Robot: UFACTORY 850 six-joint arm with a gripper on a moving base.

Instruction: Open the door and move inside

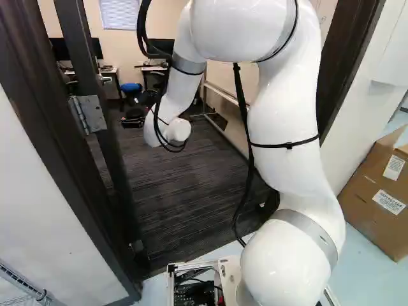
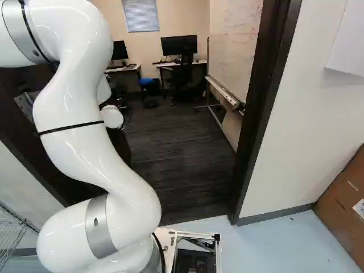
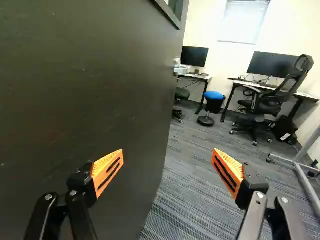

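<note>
Door (image 3: pixel 75 90) is open, swung into the room off the hinge (image 1: pixel 92 116) on the left jamb (image 1: pixel 71 172). Arm (image 1: pixel 280 121) reaches through the doorway, gripper (image 1: pixel 132 119) on the door side.

Wrist view: gripper (image 3: pixel 167 155) is spread wide, orange pads (image 3: pixel 107 172) well apart, nothing pinched. One finger lines up over the door face, the other over carpet (image 3: pixel 190 185); the door's free edge shows between them. Can't tell if that finger touches the door.

Room to move: open carpet from the sill inward, between door and whiteboard (image 2: pixel 236 45). Right jamb (image 2: pixel 259 119) bounds the other side, whiteboard just past it, its stand foot (image 2: pixel 207 106) on the carpet.

Surface: dark striped carpet inside, smooth pale blue floor (image 2: pixel 290 244) outside, meeting at the doorway. Outside, cardboard box (image 1: pixel 373 185) by the wall at the right of the left base view, wire rack (image 1: pixel 22 280) at its lower left corner.

Far end: two desks (image 2: pixel 199 62) with monitors (image 2: pixel 179 45), blue-topped stool (image 3: pixel 214 102) near them, black chair (image 3: pixel 270 102) at one desk, blind (image 2: pixel 141 15) on the back wall.
</note>
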